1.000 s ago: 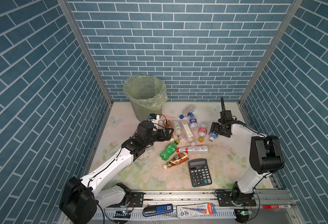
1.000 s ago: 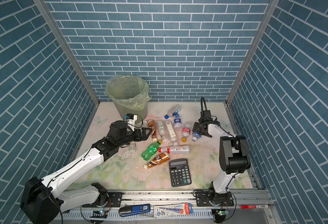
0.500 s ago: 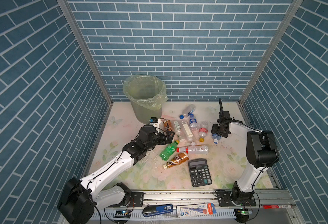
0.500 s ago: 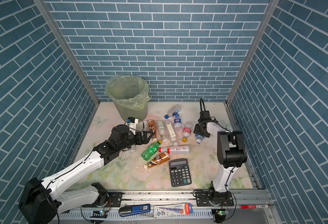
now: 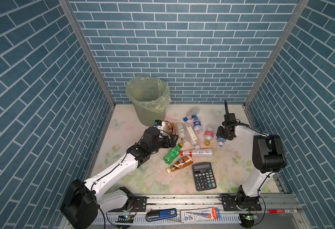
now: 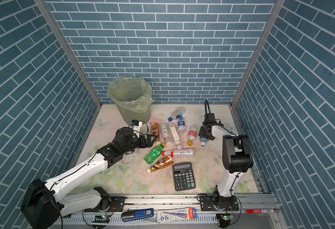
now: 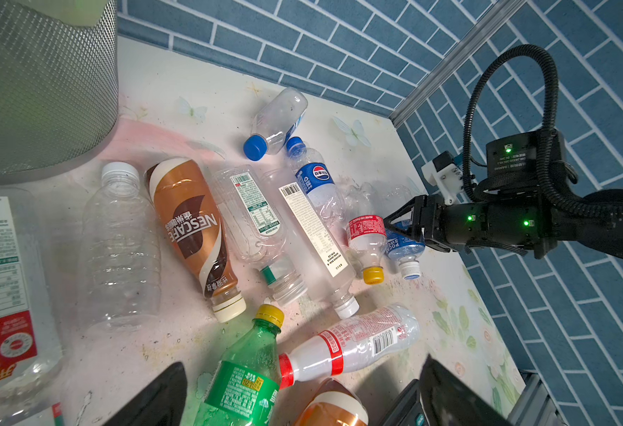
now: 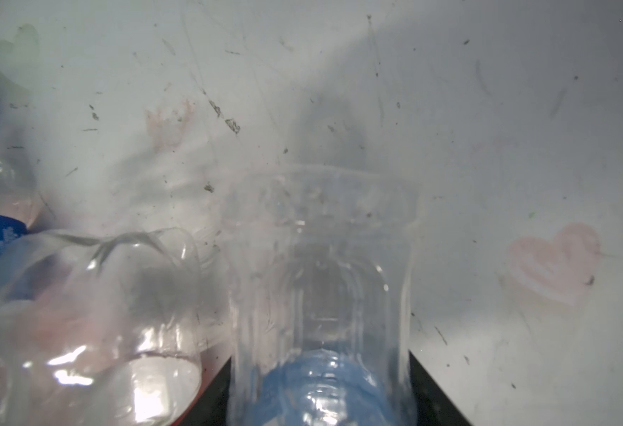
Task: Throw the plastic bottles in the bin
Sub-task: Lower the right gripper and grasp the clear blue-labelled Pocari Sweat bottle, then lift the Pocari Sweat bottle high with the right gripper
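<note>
Several plastic bottles lie in a loose heap on the flowered table. My right gripper is shut on a clear bottle with a blue label that still rests on the table at the heap's right edge. The left gripper hangs open well above a green bottle, with nothing between its fingers. The bin stands at the back left, its pale green bag folded over the rim.
A black calculator lies in front of the heap. A red-labelled bottle and a brown one lie beside the green bottle. Blue brick walls close in three sides. Small tools lie on the front rail.
My right gripper's jaws have closed onto the blue-labelled bottle. The left arm has crept slightly toward the front and stays open.
</note>
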`<control>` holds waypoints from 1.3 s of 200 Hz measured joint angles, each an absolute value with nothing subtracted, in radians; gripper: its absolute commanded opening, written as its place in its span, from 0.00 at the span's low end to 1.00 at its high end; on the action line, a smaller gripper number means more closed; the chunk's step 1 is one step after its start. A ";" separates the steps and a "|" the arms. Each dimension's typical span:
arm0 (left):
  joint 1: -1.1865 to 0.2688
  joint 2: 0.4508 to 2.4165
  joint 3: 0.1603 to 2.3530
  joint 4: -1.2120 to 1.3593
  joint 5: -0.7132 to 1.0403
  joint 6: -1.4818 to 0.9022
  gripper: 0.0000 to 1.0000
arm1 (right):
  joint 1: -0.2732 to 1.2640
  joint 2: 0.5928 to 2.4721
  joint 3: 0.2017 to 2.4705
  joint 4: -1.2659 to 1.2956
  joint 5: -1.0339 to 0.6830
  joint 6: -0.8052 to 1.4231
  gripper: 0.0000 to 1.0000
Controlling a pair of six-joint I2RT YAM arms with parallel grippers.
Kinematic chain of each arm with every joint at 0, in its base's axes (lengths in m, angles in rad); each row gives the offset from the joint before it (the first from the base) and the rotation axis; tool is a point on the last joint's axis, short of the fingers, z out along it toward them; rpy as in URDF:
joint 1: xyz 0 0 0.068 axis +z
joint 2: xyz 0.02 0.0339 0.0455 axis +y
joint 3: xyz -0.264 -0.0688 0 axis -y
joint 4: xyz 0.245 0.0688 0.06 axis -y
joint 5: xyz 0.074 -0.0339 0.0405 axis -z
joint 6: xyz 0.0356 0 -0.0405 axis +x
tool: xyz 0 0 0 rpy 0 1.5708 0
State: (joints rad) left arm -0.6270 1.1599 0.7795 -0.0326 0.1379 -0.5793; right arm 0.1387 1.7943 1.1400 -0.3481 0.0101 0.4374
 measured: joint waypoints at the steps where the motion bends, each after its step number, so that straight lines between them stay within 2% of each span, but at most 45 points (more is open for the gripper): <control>1: -0.627 1.160 0.780 -0.033 0.138 -0.579 0.99 | 0.139 1.792 1.140 -0.350 0.010 0.437 0.47; 70: -0.627 1.174 0.798 -0.056 0.109 -0.571 0.99 | 0.160 1.633 1.203 -0.412 -0.016 0.438 0.46; 114: -0.627 1.171 0.887 -0.109 0.068 -0.541 0.99 | 0.319 1.634 1.441 -0.391 -0.017 0.418 0.44; 183: -0.542 1.156 0.993 -0.141 0.042 -0.521 0.99 | 0.540 1.750 1.783 -0.098 -0.122 0.277 0.44; 260: -0.434 1.073 1.066 -0.143 0.001 -0.512 0.99 | 0.627 1.998 2.153 0.144 -0.204 0.229 0.42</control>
